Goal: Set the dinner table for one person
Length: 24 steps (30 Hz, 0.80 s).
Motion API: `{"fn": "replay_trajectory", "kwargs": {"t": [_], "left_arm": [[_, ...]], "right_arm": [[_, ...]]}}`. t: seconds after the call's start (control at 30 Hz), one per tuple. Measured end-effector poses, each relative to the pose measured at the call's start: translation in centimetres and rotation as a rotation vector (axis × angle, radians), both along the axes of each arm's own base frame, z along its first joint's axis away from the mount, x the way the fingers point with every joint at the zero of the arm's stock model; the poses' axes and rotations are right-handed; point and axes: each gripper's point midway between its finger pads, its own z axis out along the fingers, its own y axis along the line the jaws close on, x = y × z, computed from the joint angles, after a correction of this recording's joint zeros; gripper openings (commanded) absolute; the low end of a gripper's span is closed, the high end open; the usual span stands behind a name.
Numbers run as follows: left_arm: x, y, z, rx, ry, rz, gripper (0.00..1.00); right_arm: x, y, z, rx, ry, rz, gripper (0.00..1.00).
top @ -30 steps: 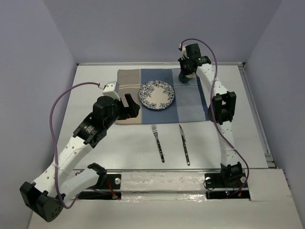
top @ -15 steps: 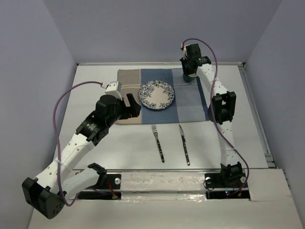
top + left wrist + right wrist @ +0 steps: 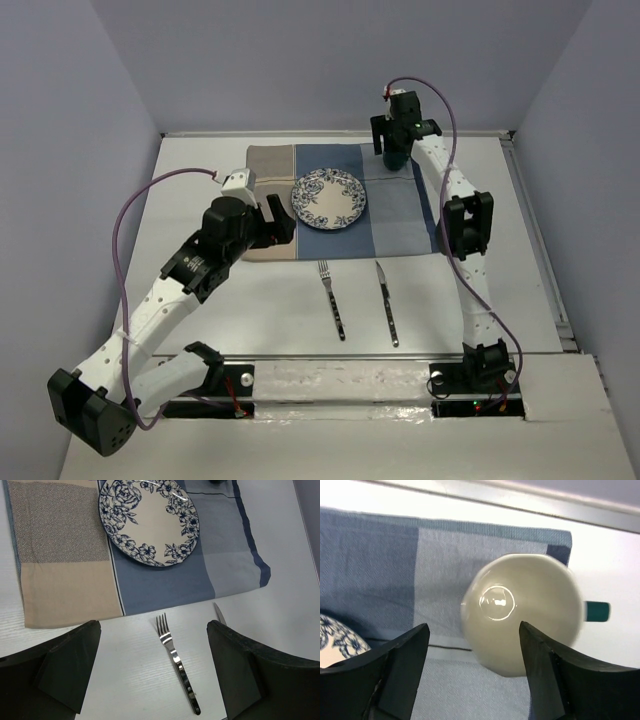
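Mug (image 3: 520, 612) stands on mat (image 3: 445, 555) near plate (image 3: 329, 198), fork (image 3: 332, 300) and knife (image 3: 387, 303) apart.

On the one white tabletop (image 3: 260, 310) there is one striped cloth mat (image 3: 400, 215), one flowered plate (image 3: 329, 198), one fork (image 3: 332, 299), one knife (image 3: 387, 303) and one mug (image 3: 522, 612). There are two grippers: one left gripper (image 3: 152, 640) and one right gripper (image 3: 474, 630).

The dinner table (image 3: 280, 310), a plain white matte top, carries a blue-and-beige striped cloth mat (image 3: 395, 220) lying flat. Just off the mat's near hem, a fork (image 3: 332, 300) and a knife (image 3: 387, 305) lie on the bare surface, side by side but apart. The fork is the one further left along that hem, and both handles point away from the mat.
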Motion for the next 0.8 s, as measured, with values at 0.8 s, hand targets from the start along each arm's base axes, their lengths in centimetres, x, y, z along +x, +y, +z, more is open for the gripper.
{"fn": "replay_trajectory", "kwargs": {"t": [0.8], "left_arm": [[-1.5, 0.0, -3.4, -0.01, 0.082, -0.014, 0.99]], "right_arm": [[-19.8, 4.2, 11.4, 0.344, -0.054, -0.039, 0.56]]}}
